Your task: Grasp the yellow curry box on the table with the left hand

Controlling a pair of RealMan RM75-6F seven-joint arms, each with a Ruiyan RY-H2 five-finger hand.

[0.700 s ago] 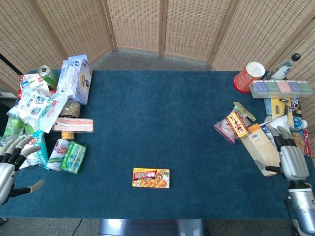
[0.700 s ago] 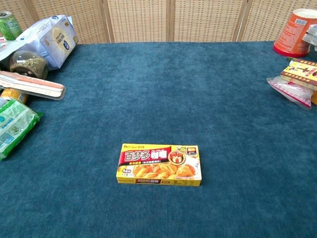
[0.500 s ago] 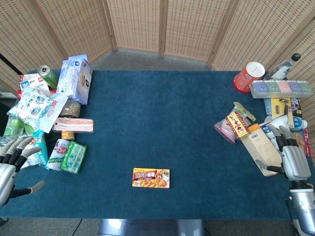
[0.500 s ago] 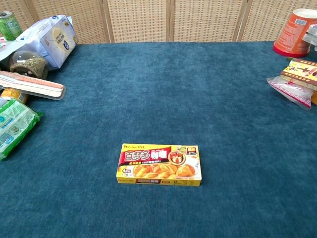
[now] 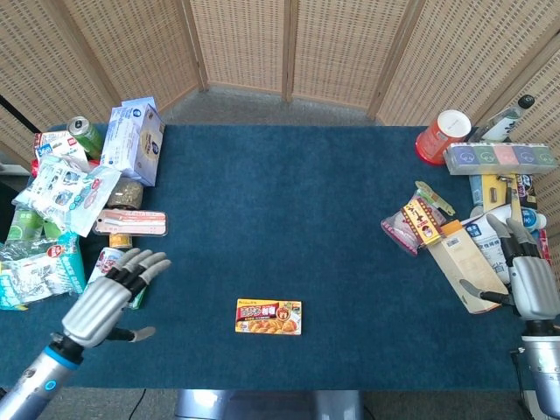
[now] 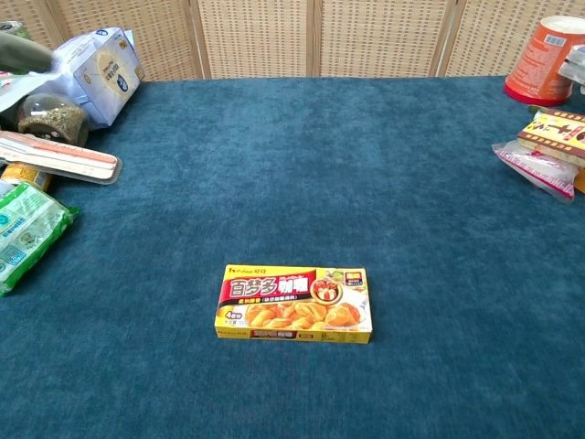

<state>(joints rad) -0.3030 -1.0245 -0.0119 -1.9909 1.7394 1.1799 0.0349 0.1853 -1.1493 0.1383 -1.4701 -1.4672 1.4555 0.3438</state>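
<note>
Tabletop: blue carpeted surface, wide bare middle, goods piled along its left and right edges – same layout as in the earlier head and chest views
Left clutter: white and blue carton, green can, flat pink tray pack and green packet sit where they sat before; nothing among them is disturbed
Left robot hand: the one real change – earlier it hangs at the far left edge of the head view, over the goods at the tabletop's left edge; now it is over the tabletop near the green packet, palm down, fingers spread apart and holding nothing
Meaning for the task: the reach toward the box is under way, judged as early approach – the open left robot hand is nearer than before but well apart from the box, to its left
Right robot hand: open, fingers apart, empty, parked at the right edge beside the tan carton; shifted only slightly against the earlier frames
Yellow curry box: lies flat, face up, near the front edge at the tabletop's middle, alone on bare cloth; unmoved in both views, touched by nothing
Chest view: shows the yellow curry box and, now, part of the left robot hand at the top-left corner
</note>
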